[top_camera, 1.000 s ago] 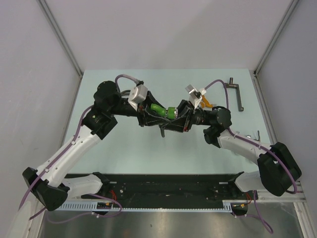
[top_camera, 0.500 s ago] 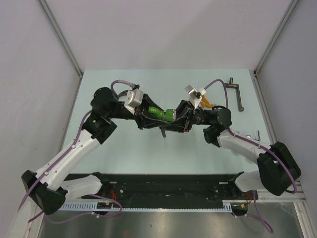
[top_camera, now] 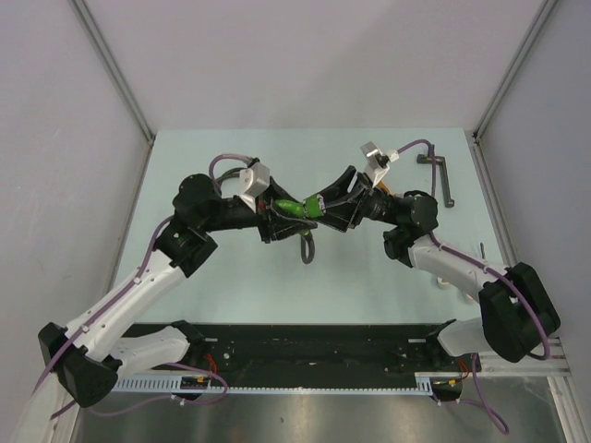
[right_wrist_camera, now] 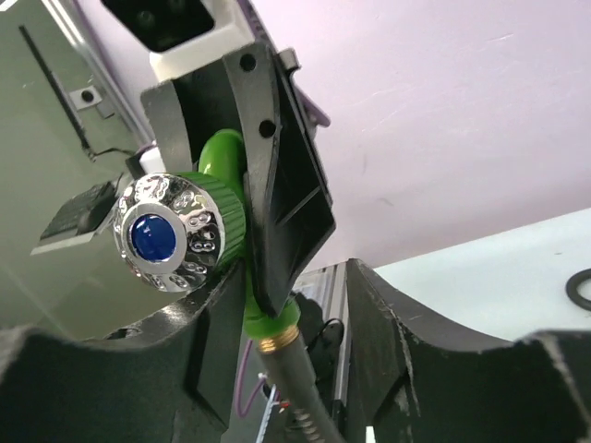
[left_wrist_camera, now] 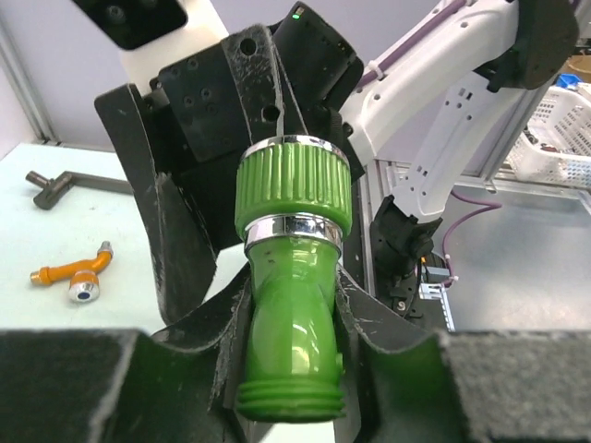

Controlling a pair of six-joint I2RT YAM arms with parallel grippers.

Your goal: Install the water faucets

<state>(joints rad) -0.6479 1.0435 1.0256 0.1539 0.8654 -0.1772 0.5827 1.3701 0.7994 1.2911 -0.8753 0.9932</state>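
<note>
Overhead view faces down; both wrist views closely share the green faucet (left_wrist_camera: 294,305).

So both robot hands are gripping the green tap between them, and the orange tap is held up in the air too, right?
Not quite. Only the left hand grips the green tap, and the orange tap is not in the air: the left wrist view shows it lying loose on the table.

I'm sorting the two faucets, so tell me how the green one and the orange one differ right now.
The green faucet is held off the table by the left claw alone; the orange faucet lies loose on the table. Green looks thick with a ribbed collar; orange looks slim. Both have silver metal parts.
</note>
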